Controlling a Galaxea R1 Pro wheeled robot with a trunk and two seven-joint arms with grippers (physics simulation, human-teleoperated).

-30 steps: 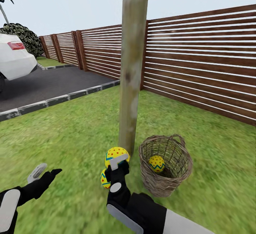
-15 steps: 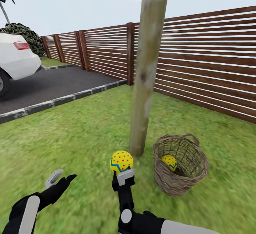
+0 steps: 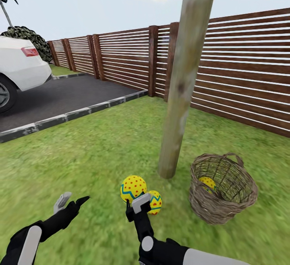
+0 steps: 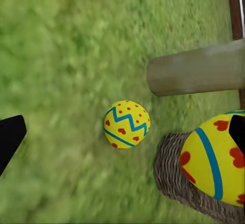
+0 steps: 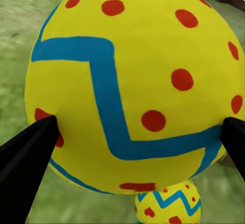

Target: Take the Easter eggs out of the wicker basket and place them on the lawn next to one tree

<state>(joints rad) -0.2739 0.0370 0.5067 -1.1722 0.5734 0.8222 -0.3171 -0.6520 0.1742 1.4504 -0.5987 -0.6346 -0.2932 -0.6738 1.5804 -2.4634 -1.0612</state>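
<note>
The right pincer is clamped on one Easter egg, its two dark fingertips pressing the yellow shell from either side in the right wrist view. That held egg sits above the lawn. Just beside the right pincer, on its outer side and lower, a second egg rests on the grass; the left wrist view shows it lying free on the green, apart from the trunk. Beyond the pincer and a little to its right stands the tree, its pale bare trunk rising out of the grass. Farther to the pincer's right, near the foot of the trunk, the wicker basket stands slightly tilted on the lawn, and the third egg lies inside it against the near wall.

The left pincer hangs over bare grass well to the left of the right one, its two fingers spread apart and holding nothing.

Behind the tree runs a brown slatted fence. Off beyond the left pincer are a paved driveway and the rear of a white car.
</note>
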